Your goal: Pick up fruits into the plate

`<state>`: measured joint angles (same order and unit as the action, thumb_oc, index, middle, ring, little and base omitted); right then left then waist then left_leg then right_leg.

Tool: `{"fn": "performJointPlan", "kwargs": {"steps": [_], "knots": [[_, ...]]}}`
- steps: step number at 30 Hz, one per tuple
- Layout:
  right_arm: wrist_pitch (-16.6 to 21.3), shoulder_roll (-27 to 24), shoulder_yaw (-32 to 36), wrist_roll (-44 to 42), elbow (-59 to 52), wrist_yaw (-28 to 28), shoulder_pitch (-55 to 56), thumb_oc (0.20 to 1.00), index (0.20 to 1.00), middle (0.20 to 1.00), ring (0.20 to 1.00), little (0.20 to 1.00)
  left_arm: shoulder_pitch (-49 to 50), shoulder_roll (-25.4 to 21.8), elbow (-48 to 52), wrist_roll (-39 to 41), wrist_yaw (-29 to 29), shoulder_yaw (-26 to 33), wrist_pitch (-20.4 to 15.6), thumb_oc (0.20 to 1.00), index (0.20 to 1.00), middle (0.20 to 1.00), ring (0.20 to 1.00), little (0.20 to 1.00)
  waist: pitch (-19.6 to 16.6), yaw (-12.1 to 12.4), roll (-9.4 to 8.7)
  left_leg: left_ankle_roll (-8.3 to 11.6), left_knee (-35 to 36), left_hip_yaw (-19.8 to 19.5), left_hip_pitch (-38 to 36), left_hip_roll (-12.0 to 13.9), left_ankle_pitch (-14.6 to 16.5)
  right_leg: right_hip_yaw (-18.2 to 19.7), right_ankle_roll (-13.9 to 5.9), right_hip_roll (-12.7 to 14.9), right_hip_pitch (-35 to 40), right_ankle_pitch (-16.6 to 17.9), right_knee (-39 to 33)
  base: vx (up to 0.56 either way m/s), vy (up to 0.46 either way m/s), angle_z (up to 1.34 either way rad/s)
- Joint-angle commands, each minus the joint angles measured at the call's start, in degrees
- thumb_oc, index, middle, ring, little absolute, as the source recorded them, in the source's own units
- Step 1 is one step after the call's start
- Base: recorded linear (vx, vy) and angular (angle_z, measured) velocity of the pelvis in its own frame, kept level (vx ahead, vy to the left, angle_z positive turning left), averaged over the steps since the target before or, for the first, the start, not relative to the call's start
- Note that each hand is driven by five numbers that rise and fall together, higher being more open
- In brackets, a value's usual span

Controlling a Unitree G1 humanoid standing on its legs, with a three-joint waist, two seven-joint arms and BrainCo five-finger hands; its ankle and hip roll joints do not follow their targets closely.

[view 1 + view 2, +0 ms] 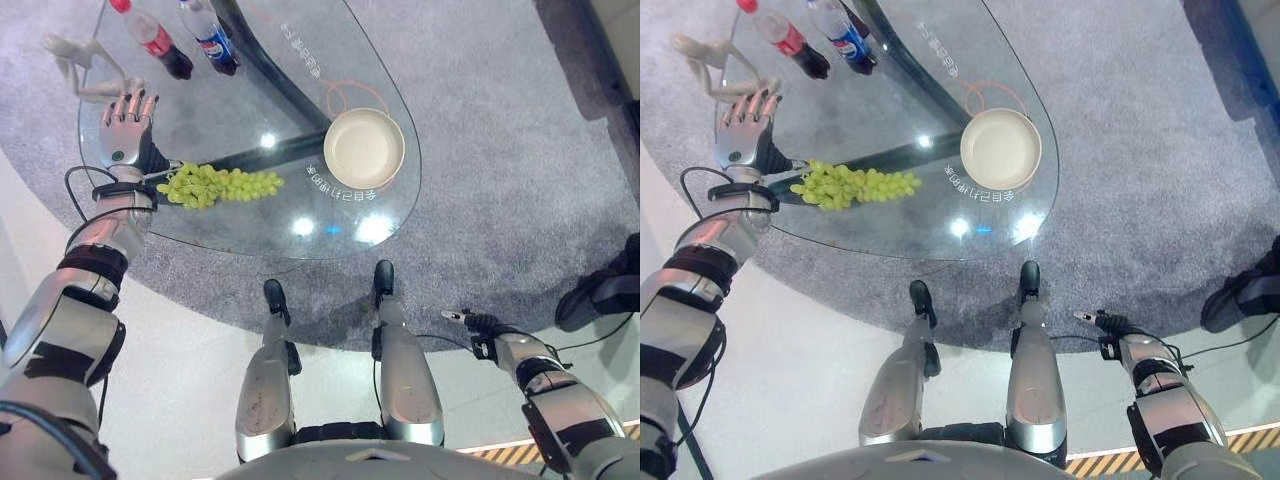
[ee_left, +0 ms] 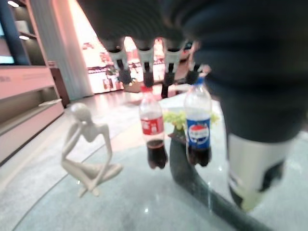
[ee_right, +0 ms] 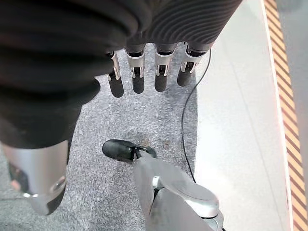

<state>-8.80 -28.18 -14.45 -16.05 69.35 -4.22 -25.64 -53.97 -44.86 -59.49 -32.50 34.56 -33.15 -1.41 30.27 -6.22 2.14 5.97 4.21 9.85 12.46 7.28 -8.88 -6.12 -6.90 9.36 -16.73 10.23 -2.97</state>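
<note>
A bunch of green grapes (image 1: 222,185) lies on the glass table (image 1: 230,110), near its left front edge. A round cream plate (image 1: 364,148) stands to the right of the bunch, with nothing in it. My left hand (image 1: 126,124) hovers over the table's left side, just beyond the grapes' left end, open with straight fingers (image 2: 147,60) and holding nothing. My right hand (image 1: 478,323) hangs low beside my right side, off the table and over the grey carpet, open with its fingers (image 3: 137,72) straight.
A red-labelled cola bottle (image 1: 155,40) and a blue-labelled one (image 1: 211,38) stand at the table's far left. A white seated figurine (image 1: 82,68) sits by the left rim, close to my left hand. A person's dark shoe (image 1: 600,295) rests on the carpet at the right.
</note>
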Motion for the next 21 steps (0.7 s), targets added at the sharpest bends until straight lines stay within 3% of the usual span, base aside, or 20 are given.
{"fn": "performJointPlan", "kwargs": {"steps": [1,10,15,21], "knots": [[-0.9,-2.2,-1.4,-3.8,1.2,0.4,1.1,1.0,1.0,1.0,1.0,1.0,-4.2,-3.4,-3.9,-3.1,0.7,-0.9,2.3,1.0,1.0,1.0,1.0,1.0,-0.5,-0.4,-1.72,-2.69,-9.9,-0.5,7.6,-6.0,8.3,0.5,1.67,-2.9,-6.4,-9.1,11.7,-0.02,0.012,-0.03],[0.0,-2.9,-1.3,-5.5,0.1,1.2,0.1,1.0,1.0,1.0,1.0,1.0,-5.6,-1.5,-9.6,-7.4,-4.4,-4.1,8.2,1.0,1.0,1.0,1.0,1.0,-0.5,-1.9,-2.78,-2.98,-15.1,0.7,15.3,-6.0,9.2,1.1,2.11,-3.5,-13.9,-9.0,15.0,0.0,0.006,-0.03],[0.7,-3.4,-1.2,-5.6,-0.3,1.0,0.3,1.0,1.0,1.0,1.0,1.0,-5.7,-1.3,-10.9,-7.5,-2.4,-3.9,11.5,1.0,1.0,1.0,1.0,1.0,-0.5,-2.2,-2.98,-2.95,-17.5,1.2,18.7,-5.7,9.9,1.0,2.39,-3.8,-17.3,-9.6,17.2,0.0,0.0,0.0],[1.9,-3.6,-1.3,-6.2,-1.2,1.1,0.9,1.0,1.0,1.0,1.0,1.0,-5.4,-1.4,-11.6,-7.1,-1.9,-3.4,12.5,1.0,1.0,1.0,1.0,1.0,-0.5,-2.3,-3.08,-3.04,-20.2,1.0,22.8,-5.6,10.3,1.0,2.94,-4.4,-21.2,-10.5,19.9,0.0,-0.004,0.02]]}}
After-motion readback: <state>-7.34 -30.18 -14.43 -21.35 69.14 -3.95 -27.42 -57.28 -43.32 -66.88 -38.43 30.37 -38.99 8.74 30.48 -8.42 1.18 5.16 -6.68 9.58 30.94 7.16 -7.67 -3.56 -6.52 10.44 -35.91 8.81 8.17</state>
